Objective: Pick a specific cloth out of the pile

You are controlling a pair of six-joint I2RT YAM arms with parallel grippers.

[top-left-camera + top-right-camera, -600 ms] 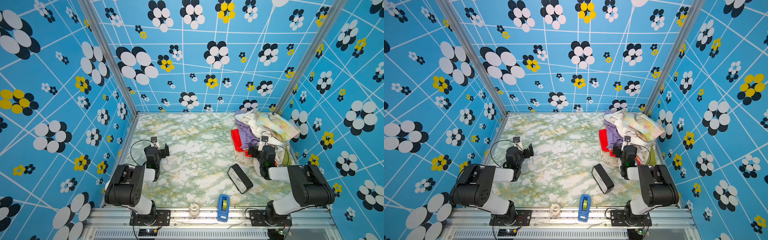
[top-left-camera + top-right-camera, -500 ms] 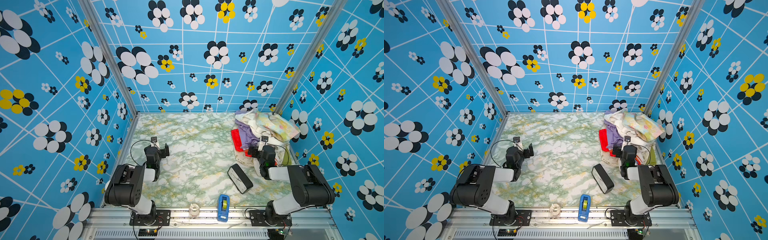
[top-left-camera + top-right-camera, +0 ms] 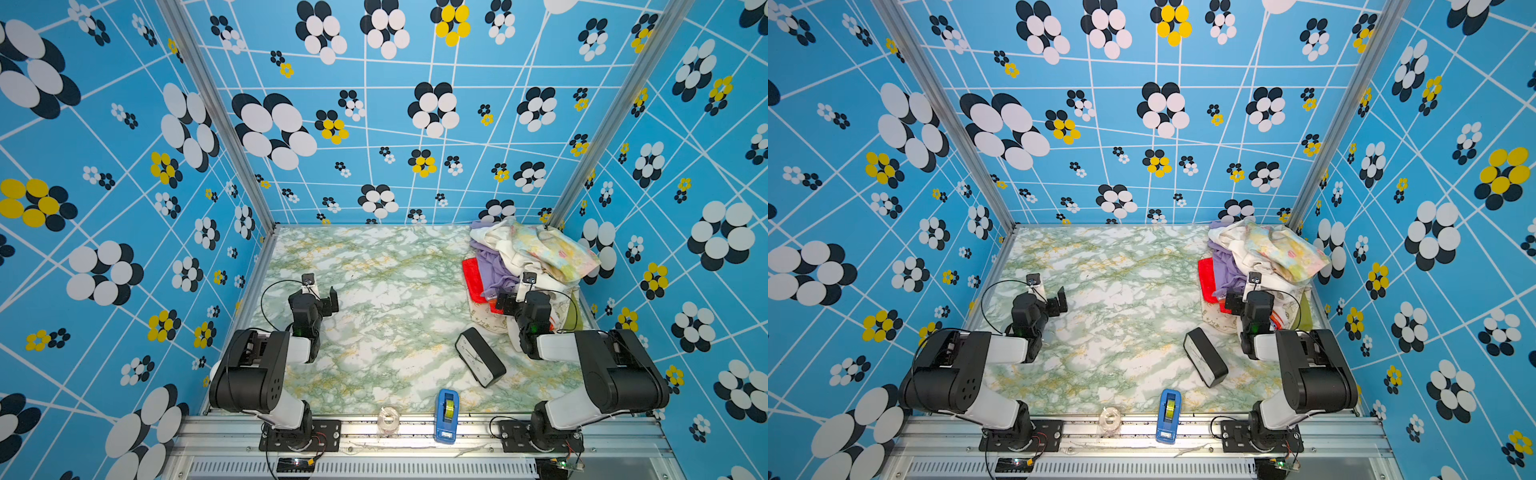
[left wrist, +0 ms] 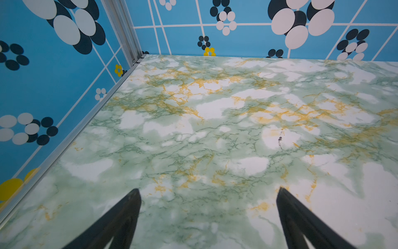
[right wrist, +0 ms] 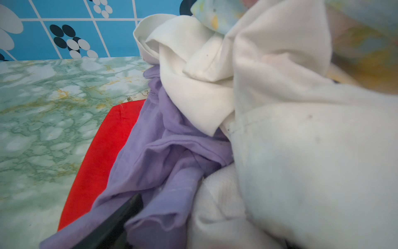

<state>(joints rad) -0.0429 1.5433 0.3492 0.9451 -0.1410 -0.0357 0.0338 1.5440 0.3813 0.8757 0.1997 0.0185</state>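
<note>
Reaching: the right end effector (image 3: 512, 296) sits at the lower left edge of the pile (image 3: 540, 253), right of centre in both top views. Its jaws are spread as wide as they go and have hold of nothing.
Change: almost none against the top views from half a second back. Both arms keep their places.
Meaning: the approach looks finished and the grasp not yet begun, so closing on the fabric is probably the step in hand.
Cloth: the lavender cloth (image 5: 168, 155) lies on the pile's left flank, over the red cloth (image 5: 101, 161) and tucked under the white cloth (image 5: 301, 151). In the right wrist view one dark finger (image 5: 120, 217) lies along its lower fold.
Left side: the left end effector (image 4: 207, 191) hangs open and empty over bare table (image 4: 193, 129).
Hidden: the second right finger is buried behind white fabric, so I cannot tell whether lavender alone sits between the jaws. The cloth's far edge vanishes under the heap, and the nearest folds are blurred.
</note>
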